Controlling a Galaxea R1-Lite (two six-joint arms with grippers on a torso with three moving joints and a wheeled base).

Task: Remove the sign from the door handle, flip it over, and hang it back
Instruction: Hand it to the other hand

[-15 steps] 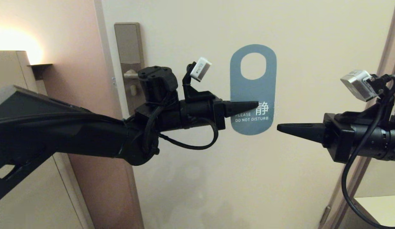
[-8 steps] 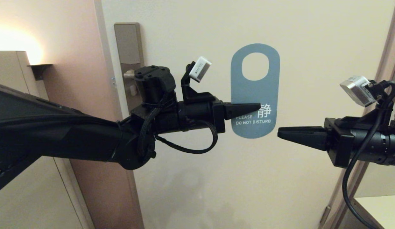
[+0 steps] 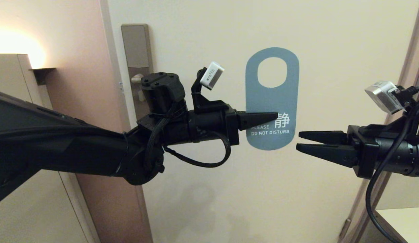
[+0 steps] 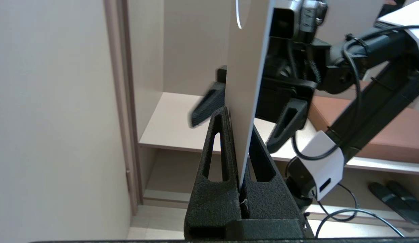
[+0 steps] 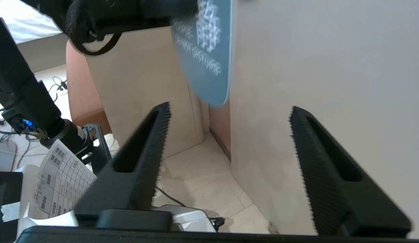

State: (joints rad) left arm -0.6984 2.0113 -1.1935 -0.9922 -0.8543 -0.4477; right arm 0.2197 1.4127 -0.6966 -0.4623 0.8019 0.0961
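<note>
Handover appears to be the step in hand, judged from how the two arms face each other in front of the door. Nearest the camera, the left tool (image 3: 275, 116) is clamped flat on the lower left edge of the sign (image 3: 272, 98), which it holds upright in the air, blue lettered face toward the robot, clear of the door (image 3: 229, 189) behind it. That edge grip leaves the opposite side and the round hole free. The right tool (image 3: 298, 141) sits level just beside the sign's lower right corner, its fingers (image 5: 141, 158) parted and empty, the sign's edge lying ahead of the gap between them; presumably this allows a second hold so the sign can be turned over. Farther back, the door handle (image 3: 137, 79) on its lock plate (image 3: 135, 47) carries nothing, mostly hidden by the left arm.
</note>
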